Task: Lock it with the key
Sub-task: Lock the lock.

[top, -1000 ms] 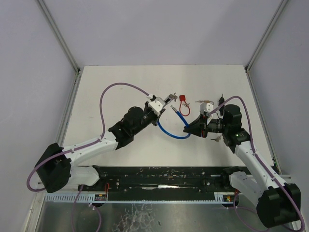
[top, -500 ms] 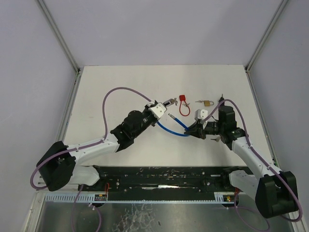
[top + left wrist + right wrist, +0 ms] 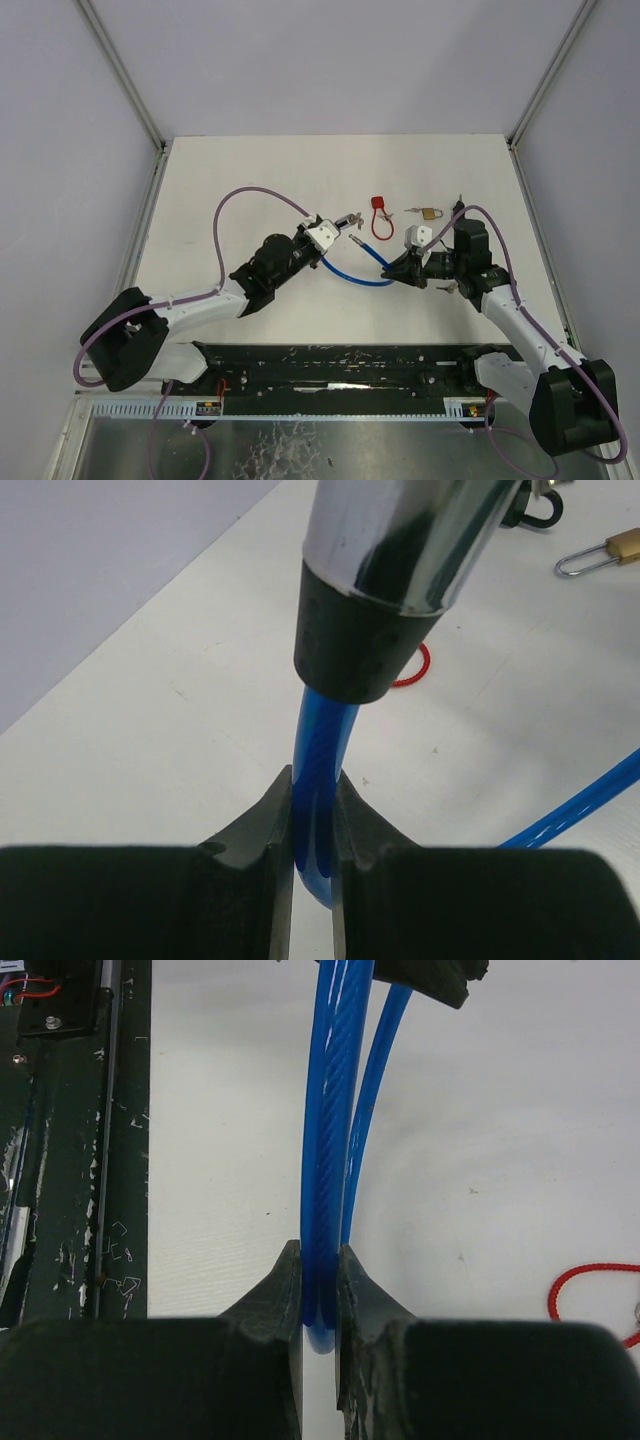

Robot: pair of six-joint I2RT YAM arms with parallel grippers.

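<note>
Pale lilac walls close in a white table [image 3: 220, 200], which I am viewing from above and behind the two arms. A black mounting rail [image 3: 330, 365] runs along the near edge.

Mid-table, a blue plastic-coated cable lock [image 3: 355, 279] sags in a loop between both arms. The left gripper [image 3: 340, 222] is clenched on one end of it. In its wrist view I see the two dark fingers [image 3: 260, 820] pinching the blue cable just below a chrome cylinder with a black collar [image 3: 395, 550]. The right gripper [image 3: 392, 266] is likewise clamped on the cable. Its wrist view shows the blue strand squeezed between its fingers [image 3: 275, 1290], with a second stretch of cable running close alongside.

Farther back, between the two grippers, a small red padlock with a thin red cord loop [image 3: 377, 204] lies flat on the table. Just to its right lies a small brass padlock with a silver shackle [image 3: 432, 213]. Neither padlock is touched by a gripper.

Small silver keys [image 3: 447, 287], as best I can tell at this size, lie on the table just beside the right wrist, apart from the cable lock.
</note>
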